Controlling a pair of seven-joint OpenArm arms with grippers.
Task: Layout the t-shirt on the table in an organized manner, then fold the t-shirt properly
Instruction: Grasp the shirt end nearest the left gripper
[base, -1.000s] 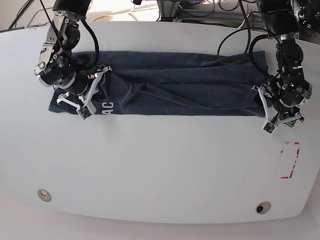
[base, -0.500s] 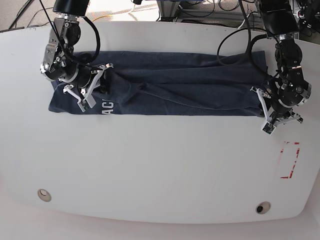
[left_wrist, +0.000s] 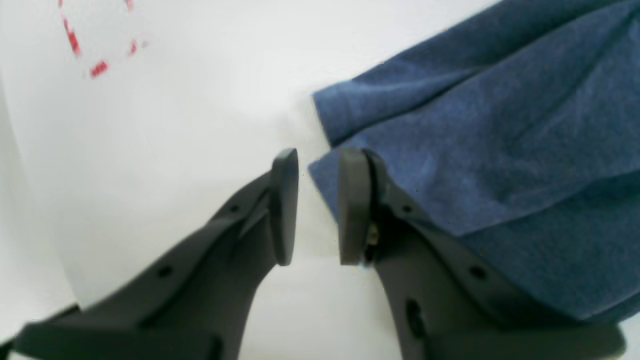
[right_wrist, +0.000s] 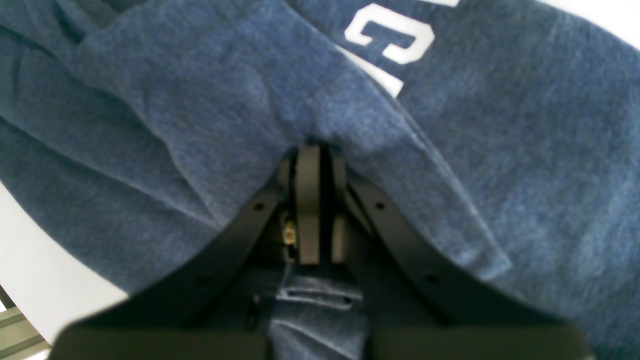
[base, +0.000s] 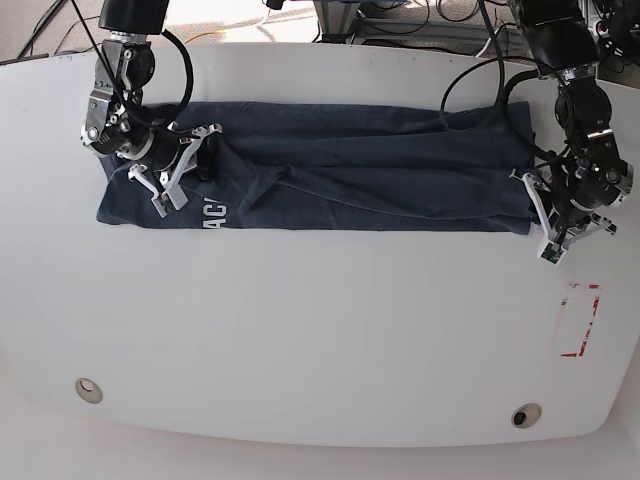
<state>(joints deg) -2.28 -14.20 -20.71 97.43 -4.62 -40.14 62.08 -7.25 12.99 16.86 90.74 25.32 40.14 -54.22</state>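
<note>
At the shirt's (base: 350, 165) right end, the left gripper (left_wrist: 317, 205) stood slightly parted beside the corner, gripping nothing; the right gripper (right_wrist: 315, 210) was pinching cloth, so pulling risked skewing the shirt.

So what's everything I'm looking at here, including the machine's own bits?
t-shirt: one, dark navy blue with white letters, folded into a long band across the far half of the table.
table: one, white, fills the view.
red rectangle outline: one, red, near the left arm's side.
grommet holes: two, near the front edge.
cables: several, black, beyond the far edge.
right hand: one, black, shut on a pinch of the t-shirt.
left hand: one, black, jaws slightly apart at the t-shirt's end; grip unclear.
</note>
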